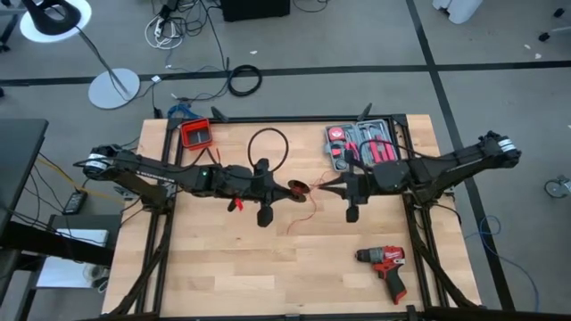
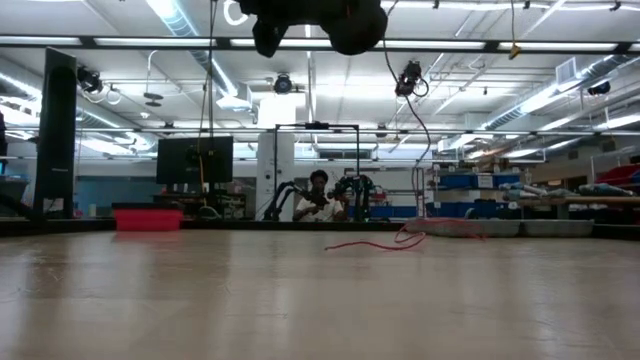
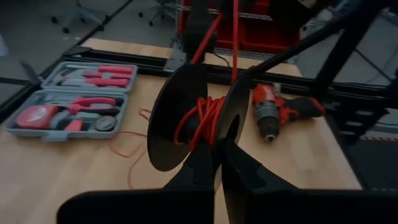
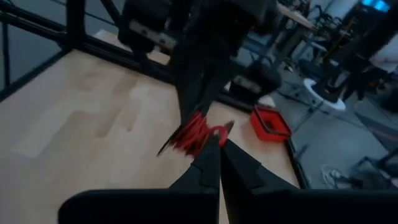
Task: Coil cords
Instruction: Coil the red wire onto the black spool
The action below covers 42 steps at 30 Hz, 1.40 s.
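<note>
A thin red cord is partly wound on a small black spool (image 3: pixel 186 118) with two discs, held above the middle of the table. My left gripper (image 1: pixel 287 187) is shut on the spool. My right gripper (image 1: pixel 323 185) faces it from the table's right side, shut on the red cord (image 4: pixel 198 132) next to the spool. Two strands of the cord (image 3: pixel 211 37) run from the spool to my right gripper. The loose rest of the cord (image 1: pixel 308 214) trails down and lies on the tabletop (image 2: pixel 378 243). My left gripper pinches the near rim of one of the spool's discs (image 3: pixel 227 134) between its two fingers, coming nearly level from the table's left side. The spool is lifted clear of the table, its discs standing on edge. My right gripper pinches the red cord (image 4: pixel 214 132) between its fingertips, close to the spool's windings, coming nearly level from the table's right side. The stretch between the fingers and the spool looks straight. The fingers hide how many strands lie between them.
A thicker black cable ring (image 1: pixel 268 147) lies behind the grippers. A red box (image 1: pixel 196 134) stands at the far left and an open grey tool case (image 1: pixel 361 144) at the far right. A red drill (image 1: pixel 384 266) lies near the front right. The front left is bare wood.
</note>
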Motion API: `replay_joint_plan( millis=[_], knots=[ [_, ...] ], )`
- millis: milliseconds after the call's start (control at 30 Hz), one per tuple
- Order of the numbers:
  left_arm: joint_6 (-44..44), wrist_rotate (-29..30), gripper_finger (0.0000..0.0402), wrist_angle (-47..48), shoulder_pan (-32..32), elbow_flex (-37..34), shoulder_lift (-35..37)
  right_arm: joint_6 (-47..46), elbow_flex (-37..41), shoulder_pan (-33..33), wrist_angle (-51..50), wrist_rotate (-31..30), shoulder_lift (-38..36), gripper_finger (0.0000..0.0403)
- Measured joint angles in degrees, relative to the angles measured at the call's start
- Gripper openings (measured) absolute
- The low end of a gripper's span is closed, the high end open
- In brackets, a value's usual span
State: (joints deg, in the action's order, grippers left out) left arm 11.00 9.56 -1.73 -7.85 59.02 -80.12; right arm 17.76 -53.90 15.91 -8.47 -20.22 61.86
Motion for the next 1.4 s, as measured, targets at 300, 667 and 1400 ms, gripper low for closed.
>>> replay_joint_plan(
  millis=[300, 667, 1400],
  knots=[
    [2.5, -4.8, 0.0009, -1.9, -0.8, 0.1, -3.1, 5.6, -4.5, -4.8, 1.4, 7.6, 6.4, 0.0],
    [-2.7, -14.6, 0.0009, -9.2, -0.8, 0.0, -5.7, 6.4, -4.5, -9.5, 5.4, 22.6, 11.2, 0.0],
    [-18.4, -20.8, 0.0009, -23.7, -0.8, 0.0, -5.7, -4.3, -4.6, -10.0, 8.6, 33.4, 11.2, 0.0004]
  ],
)
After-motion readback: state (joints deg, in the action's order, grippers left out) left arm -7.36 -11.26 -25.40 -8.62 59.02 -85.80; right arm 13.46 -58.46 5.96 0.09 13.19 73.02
